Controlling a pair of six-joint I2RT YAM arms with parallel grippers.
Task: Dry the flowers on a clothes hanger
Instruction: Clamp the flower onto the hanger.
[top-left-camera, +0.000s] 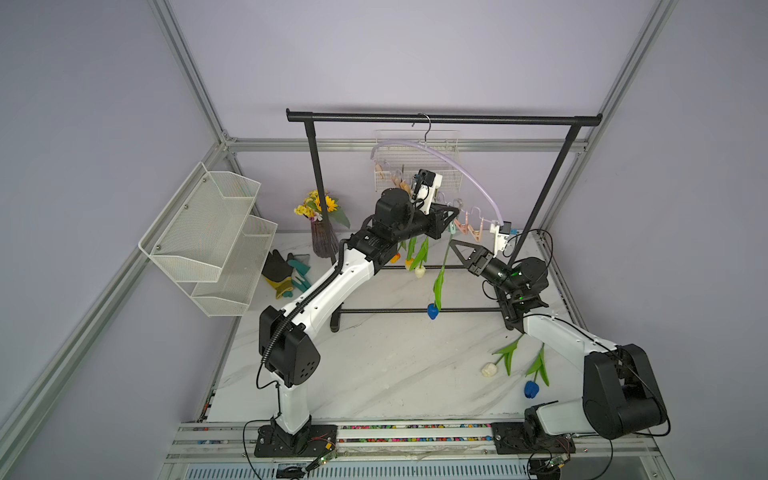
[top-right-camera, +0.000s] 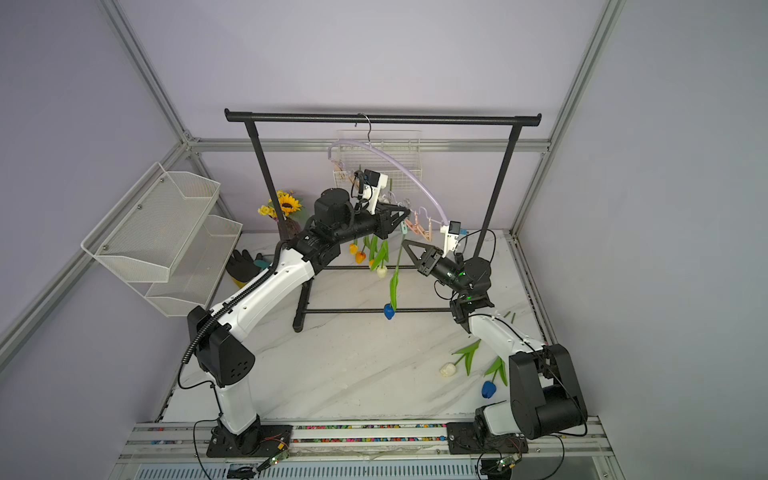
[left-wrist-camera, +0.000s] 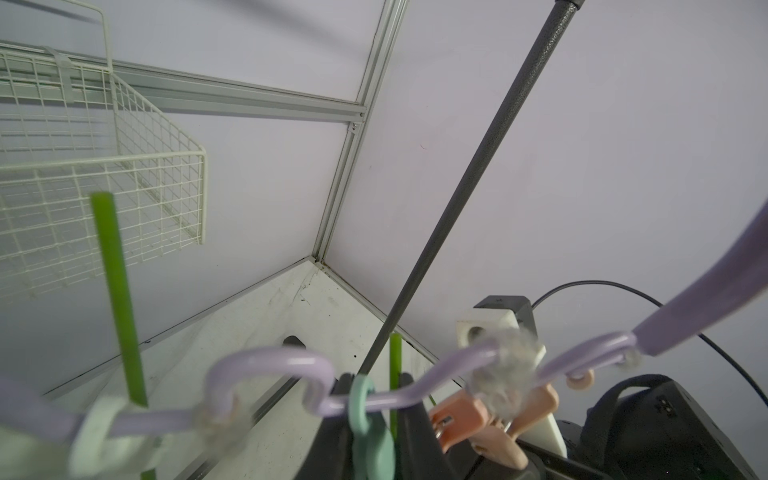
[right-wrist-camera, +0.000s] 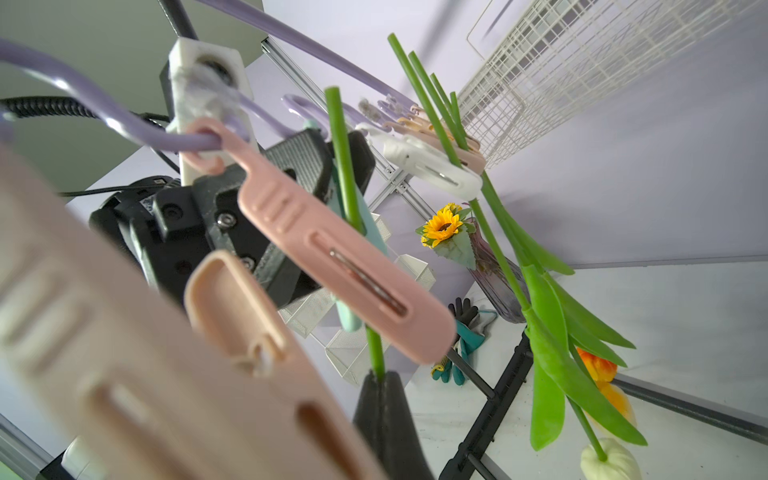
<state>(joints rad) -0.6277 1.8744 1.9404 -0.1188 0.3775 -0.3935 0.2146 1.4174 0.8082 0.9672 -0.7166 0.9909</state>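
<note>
My right fingers (right-wrist-camera: 384, 419) pinch the blue tulip (top-left-camera: 438, 284) by its stem, likely light and bendy, just below the mint clip (left-wrist-camera: 368, 419) my left fingers (right-wrist-camera: 307, 158) squeeze; avoid the soft head.

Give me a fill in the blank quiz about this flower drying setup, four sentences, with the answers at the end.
The clothes hanger hangs from a black ___.
The right hand pinches the stem of the tulip with the ___ head.
___ tulips lie loose on the table.
The mint clip is gripped by the ___ hand.
Missing words: rack; blue; two; left.
</note>
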